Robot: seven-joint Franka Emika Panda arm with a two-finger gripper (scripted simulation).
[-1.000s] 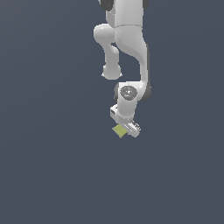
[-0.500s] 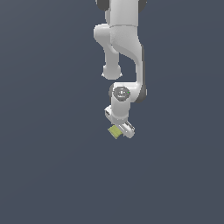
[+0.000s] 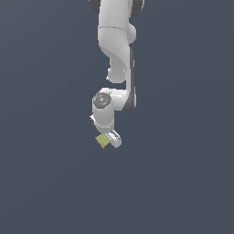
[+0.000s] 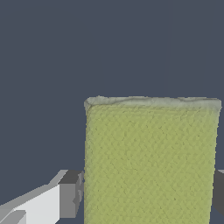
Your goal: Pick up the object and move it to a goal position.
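Ext. view, from its left: yellow-green block [image 3: 102,141] sits at the tip of the gripper [image 3: 109,139], on the side toward the view's left, w/ plain dark grey ground around it. White arm [image 3: 116,50] comes down from the top edge, just right of the block.

Wrist view: block [image 4: 151,162] fills the gap between both fingers [image 4: 70,194]; dark pads touch its two sides. Jaws closed onto the block, only as wide as the block itself.

Block [image 3: 102,141] betw. gripper [image 3: 108,140] fingers [image 4: 70,194], under arm.
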